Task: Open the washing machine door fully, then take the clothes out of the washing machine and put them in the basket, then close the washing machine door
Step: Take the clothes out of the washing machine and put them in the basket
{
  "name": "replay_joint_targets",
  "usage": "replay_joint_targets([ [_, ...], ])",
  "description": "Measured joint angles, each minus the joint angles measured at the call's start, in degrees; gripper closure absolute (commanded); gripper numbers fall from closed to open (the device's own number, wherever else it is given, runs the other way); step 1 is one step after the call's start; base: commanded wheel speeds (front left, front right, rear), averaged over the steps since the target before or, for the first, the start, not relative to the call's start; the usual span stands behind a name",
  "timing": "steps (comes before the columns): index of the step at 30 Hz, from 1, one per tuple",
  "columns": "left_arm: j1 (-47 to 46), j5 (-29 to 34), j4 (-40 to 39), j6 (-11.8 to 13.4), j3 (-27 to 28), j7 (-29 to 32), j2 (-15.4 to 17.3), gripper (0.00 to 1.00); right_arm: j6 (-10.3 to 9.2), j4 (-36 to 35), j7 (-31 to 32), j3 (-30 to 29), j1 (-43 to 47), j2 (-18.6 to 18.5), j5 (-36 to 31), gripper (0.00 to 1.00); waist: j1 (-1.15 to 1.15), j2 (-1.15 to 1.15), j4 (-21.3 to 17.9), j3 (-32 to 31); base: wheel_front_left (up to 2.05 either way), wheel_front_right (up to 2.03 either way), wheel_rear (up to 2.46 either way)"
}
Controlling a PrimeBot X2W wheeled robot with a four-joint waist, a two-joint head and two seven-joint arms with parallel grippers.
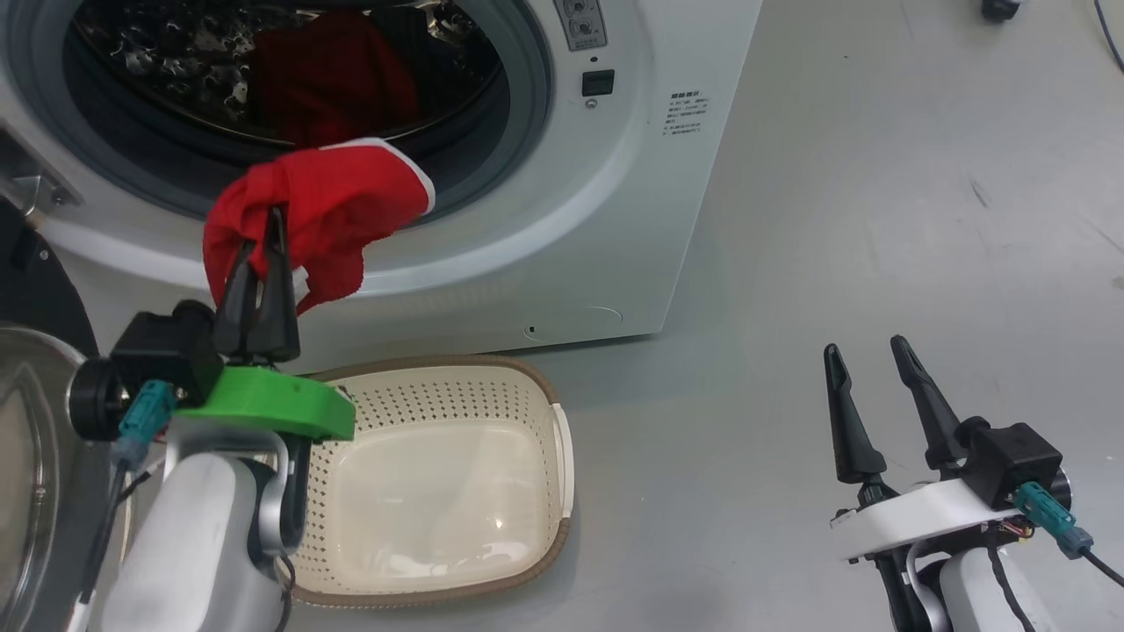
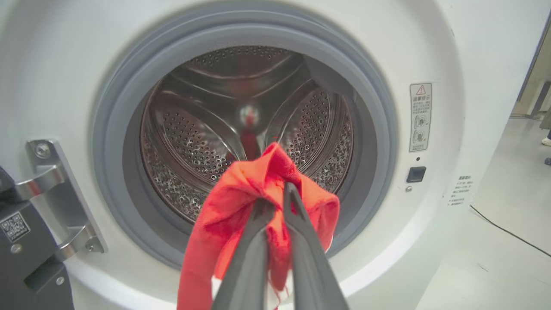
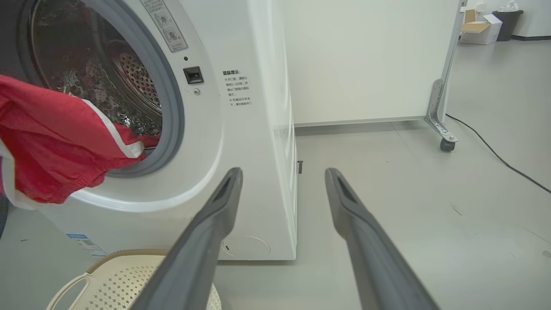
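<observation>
one red garment (image 1: pixel 325 211) is clamped in the left pincer (image 1: pixel 262 228), draped over its tips; right pincer (image 1: pixel 864 344) spread wide.

Blocked low at washing machine (image 1: pixel 615 219) mouth by hanging clothes (image 1: pixel 325 211); passable above into drum (image 2: pixel 193 129). Hemmed left of washing machine by open door (image 1: pixel 26 456), in front by basket (image 1: pixel 562 456). Free rightward over floor (image 1: pixel 878 219).

front-loader mid-unload: the white washing machine (image 1: pixel 615 219) stands with its grey-sealed drum mouth exposed, the black-rimmed washing machine door (image 1: pixel 35 421) with its glass bowl swung wide to the left; one piece of the red clothes (image 1: pixel 325 211), edged in white, hangs in the air before the opening's lower rim, more red fabric lying low at the front of the drum; the cream perforated basket (image 1: pixel 457 395) sits on the floor on the machine's near side, below the hanging piece
</observation>
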Motion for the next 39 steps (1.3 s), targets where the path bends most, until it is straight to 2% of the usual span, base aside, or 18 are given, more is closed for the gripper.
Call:
replay_joint_targets([
  [16, 12.4, -3.7, 2.3, 0.6, -1.8, 3.1, -2.3, 1.0, 0.03, -1.3, 0.0, 1.1, 0.1, 0.0, -0.5, 0.0, 0.0, 0.0, 0.0, 1.2, 0.0, 0.0, 0.0],
  [31, 12.1, -3.5, 8.6, 0.7, -1.9, -0.8, -2.9, 1.0, 0.44, -3.4, 0.0, 1.3, -1.5, 0.0, -0.4, 0.0, 0.0, 0.0, -0.9, 6.4, 0.0, 0.0, 0.0],
  [39, 7.0, -3.7, 14.8, 0.7, -0.8, -1.4, -3.8, 1.0, 0.44, -4.4, 0.0, 1.5, -3.8, 0.0, -0.3, 0.0, 0.0, 0.0, -2.0, 11.1, 0.0, 0.0, 0.0],
])
